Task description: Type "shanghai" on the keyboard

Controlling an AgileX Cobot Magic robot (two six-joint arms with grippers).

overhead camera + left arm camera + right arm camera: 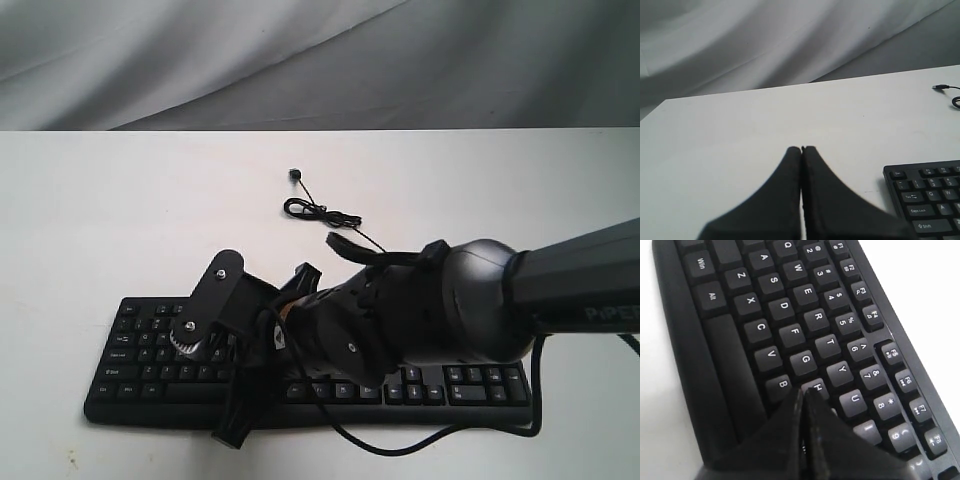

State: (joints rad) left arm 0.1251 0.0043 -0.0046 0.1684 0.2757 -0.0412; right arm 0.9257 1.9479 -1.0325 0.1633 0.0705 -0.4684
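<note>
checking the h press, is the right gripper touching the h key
Cannot tell. In the right wrist view the shut right gripper overlaps the H key with no gap showing, but its height above the key is unreadable.

Matt black plastic keyboard (785,335)
</note>
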